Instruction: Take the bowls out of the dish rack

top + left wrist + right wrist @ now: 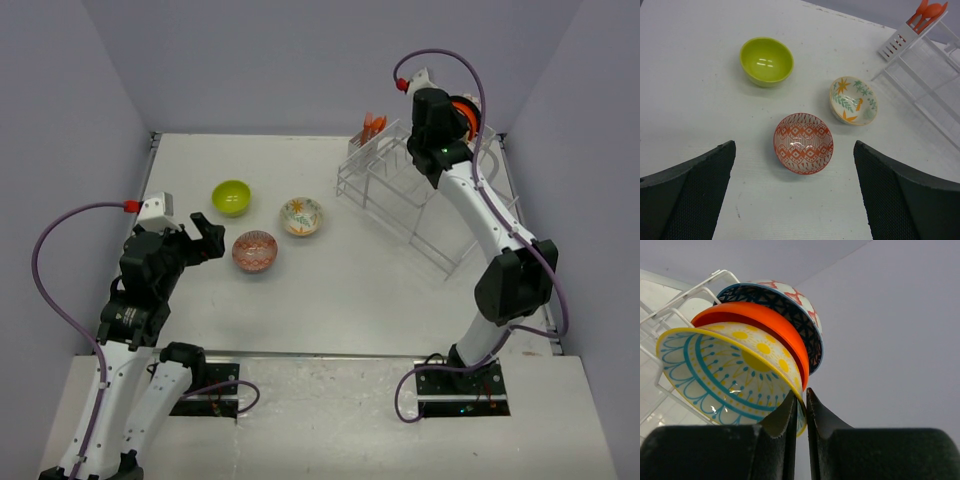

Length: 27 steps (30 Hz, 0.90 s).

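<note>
Three bowls sit on the table: lime green point(231, 196) point(766, 61), white floral point(301, 215) point(854, 100), pink-red patterned point(254, 250) point(803, 143). My left gripper point(207, 238) point(795, 200) is open and empty, high above the table. My right gripper point(801, 399) point(440, 150) is shut on the rim of the yellow-centred bowl point(735, 375) standing in the dish rack point(420, 195), with the orange-red bowl point(760, 322) point(463, 108) and dark blue patterned bowl point(790, 307) behind it.
Orange utensils point(372, 125) point(927, 12) stand in the rack's small basket at its far left corner. Walls close the table on the left, back and right. The rack's wire tiers point(935, 85) reach toward the table's middle.
</note>
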Motion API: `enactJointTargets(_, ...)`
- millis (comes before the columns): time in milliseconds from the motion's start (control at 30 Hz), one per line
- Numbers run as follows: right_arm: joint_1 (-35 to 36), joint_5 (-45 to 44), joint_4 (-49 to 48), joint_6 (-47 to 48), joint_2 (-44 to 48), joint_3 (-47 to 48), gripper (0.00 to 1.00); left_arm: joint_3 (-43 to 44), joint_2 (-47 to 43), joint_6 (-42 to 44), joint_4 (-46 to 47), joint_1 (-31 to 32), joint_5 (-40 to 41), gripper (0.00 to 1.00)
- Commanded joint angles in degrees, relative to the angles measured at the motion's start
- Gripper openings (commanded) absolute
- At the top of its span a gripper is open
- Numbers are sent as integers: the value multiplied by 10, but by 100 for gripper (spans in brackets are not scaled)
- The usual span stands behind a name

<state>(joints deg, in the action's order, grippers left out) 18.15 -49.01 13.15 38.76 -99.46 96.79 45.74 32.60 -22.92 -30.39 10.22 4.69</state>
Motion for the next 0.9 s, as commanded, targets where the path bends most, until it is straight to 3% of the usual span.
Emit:
enactJointTargets(0,-4,0,-71,12,32,-6,0,-3,-3,13,13,2,-6,100)
enactJointTargets(867,21,7,-118,46,86,-20,0,-3,-4,11,11,2,4,100)
